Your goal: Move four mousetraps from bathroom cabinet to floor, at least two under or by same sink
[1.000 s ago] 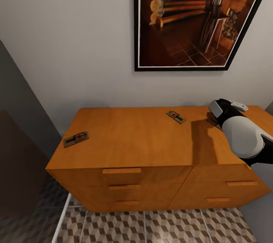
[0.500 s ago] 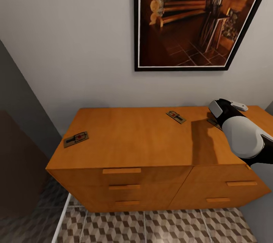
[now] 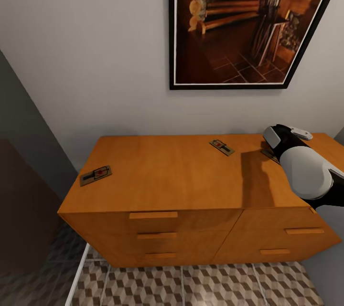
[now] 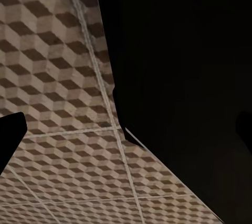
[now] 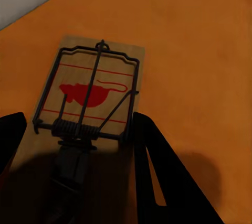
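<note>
Wooden mousetrap lies flat on the cabinet top, between the spread fingers of the right hand; best lowered squarely, gripping the board's edges, clear of the wire.

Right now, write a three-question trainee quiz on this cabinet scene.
1. True or false: a mousetrap lies near the cabinet top's left edge.
2. The right hand stands with its open fingers: A) either side of a mousetrap B) on a drawer handle C) over the bathroom floor.
3. What hangs on the wall above the cabinet?

Key: 1 true; 2 A; 3 a framed picture of a wooden staircase.
</note>
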Motion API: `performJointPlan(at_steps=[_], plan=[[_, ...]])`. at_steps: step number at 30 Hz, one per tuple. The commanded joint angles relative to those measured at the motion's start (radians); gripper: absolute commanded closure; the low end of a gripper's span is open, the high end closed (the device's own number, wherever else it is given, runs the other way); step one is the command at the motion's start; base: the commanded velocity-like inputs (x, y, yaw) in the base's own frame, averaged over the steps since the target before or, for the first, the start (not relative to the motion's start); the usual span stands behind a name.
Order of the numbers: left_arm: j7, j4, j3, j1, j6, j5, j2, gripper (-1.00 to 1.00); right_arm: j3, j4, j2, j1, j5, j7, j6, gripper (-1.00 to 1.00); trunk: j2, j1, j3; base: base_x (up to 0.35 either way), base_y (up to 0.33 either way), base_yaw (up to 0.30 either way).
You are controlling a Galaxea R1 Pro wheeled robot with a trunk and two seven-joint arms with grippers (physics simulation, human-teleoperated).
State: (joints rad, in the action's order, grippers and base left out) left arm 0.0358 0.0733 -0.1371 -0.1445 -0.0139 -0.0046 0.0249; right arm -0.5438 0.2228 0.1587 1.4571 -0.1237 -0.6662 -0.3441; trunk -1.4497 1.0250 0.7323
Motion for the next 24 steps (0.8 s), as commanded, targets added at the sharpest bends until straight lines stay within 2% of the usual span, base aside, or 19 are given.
performJointPlan(at_steps=[1, 10, 18, 24], plan=[[0.003, 0.002, -0.007, -0.001, -0.001, -0.001, 0.000, -1.00, -0.012, 0.000, 0.000, 0.000, 0.001, -0.001, -0.006, 1.00, 0.000, 0.000, 0.001, 0.000, 0.000, 0.000], [0.003, 0.002, -0.007, -0.001, -0.001, -0.001, -0.002, -1.00, -0.016, 0.035, 0.010, 0.000, 0.003, -0.004, -0.020, 1.00, 0.000, 0.000, 0.001, 0.000, 0.000, 0.000], [0.003, 0.002, -0.007, -0.001, -0.001, -0.002, -0.002, -1.00, -0.014, 0.177, 0.013, 0.000, 0.005, -0.003, -0.155, 1.00, 0.000, 0.000, 0.001, 0.000, 0.000, 0.000], [0.003, 0.002, -0.007, -0.001, -0.001, -0.002, -0.003, -1.00, -0.012, 0.218, 0.012, 0.000, 0.006, -0.003, -0.188, 1.00, 0.000, 0.000, 0.001, 0.000, 0.000, 0.000]])
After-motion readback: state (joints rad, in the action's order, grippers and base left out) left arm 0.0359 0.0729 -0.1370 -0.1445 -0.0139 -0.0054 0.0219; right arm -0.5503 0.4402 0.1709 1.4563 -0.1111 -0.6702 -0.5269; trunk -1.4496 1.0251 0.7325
